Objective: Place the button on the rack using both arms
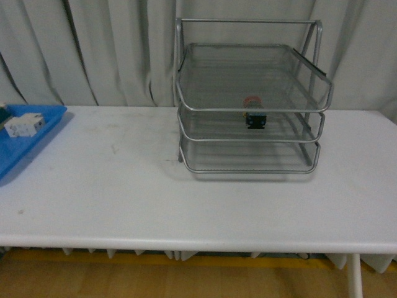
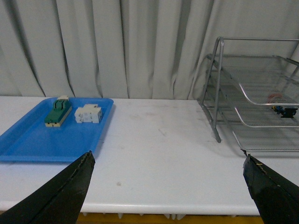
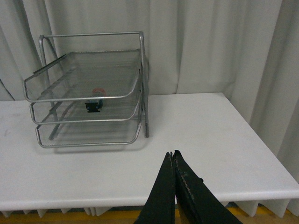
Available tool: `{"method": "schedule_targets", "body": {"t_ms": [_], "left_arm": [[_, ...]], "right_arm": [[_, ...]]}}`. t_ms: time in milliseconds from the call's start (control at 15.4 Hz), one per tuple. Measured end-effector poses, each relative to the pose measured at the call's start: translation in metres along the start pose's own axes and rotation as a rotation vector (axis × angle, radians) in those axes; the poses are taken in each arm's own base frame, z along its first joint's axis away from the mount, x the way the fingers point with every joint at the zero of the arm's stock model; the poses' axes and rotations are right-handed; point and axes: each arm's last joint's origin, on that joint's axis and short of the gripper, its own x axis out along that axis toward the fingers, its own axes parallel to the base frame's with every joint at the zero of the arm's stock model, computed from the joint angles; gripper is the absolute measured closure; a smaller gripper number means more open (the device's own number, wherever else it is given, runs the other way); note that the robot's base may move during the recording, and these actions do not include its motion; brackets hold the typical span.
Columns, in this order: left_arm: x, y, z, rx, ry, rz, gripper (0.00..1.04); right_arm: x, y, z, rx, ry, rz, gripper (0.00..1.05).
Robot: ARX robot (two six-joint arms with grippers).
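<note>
The button [image 1: 255, 113] sits inside the rack [image 1: 248, 99], on its middle tier near the front rim. My left fingers [image 2: 70, 191] are spread wide and empty above the surface [image 1: 155, 186], well apart from the rack. My right fingers [image 3: 174, 161] are pressed together, holding nothing.

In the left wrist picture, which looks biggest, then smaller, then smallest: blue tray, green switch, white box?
1. Blue tray, biggest by far.
2. Green switch, smaller.
3. White box, smallest.
</note>
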Motion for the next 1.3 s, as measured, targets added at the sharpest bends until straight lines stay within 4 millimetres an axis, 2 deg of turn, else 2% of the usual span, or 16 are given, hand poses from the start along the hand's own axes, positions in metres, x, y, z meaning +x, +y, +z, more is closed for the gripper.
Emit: {"method": "schedule_targets", "body": {"t_ms": [389, 454, 779, 908, 1038, 1103, 1168, 1298], "left_arm": [[0.0, 0.0, 0.0, 0.0, 0.0, 0.0, 0.07], [0.0, 0.0, 0.0, 0.0, 0.0, 0.0, 0.07], [0.0, 0.0, 0.0, 0.0, 0.0, 0.0, 0.07], [0.0, 0.0, 0.0, 0.0, 0.0, 0.0, 0.07], [0.0, 0.0, 0.0, 0.0, 0.0, 0.0, 0.07], [0.0, 0.0, 0.0, 0.0, 0.0, 0.0, 0.07], [0.0, 0.0, 0.0, 0.0, 0.0, 0.0, 0.07], [0.0, 0.0, 0.0, 0.0, 0.0, 0.0, 0.07]], "right_arm": [[0.0, 0.0, 0.0007, 0.0, -0.008, 0.0, 1.03], [0.0, 0.0, 0.0007, -0.002, -0.008, 0.0, 0.99], [0.0, 0.0, 0.0007, -0.002, -0.008, 0.0, 0.54], [0.0, 0.0, 0.0007, -0.002, -0.008, 0.0, 0.3], [0.0, 0.0, 0.0007, -0.002, -0.008, 0.0, 0.11], [0.0, 0.0, 0.0007, -0.002, -0.008, 0.0, 0.04], [0.0, 0.0, 0.0007, -0.002, -0.008, 0.0, 0.07], [0.0, 0.0, 0.0007, -0.002, -0.008, 0.0, 0.06]]}}
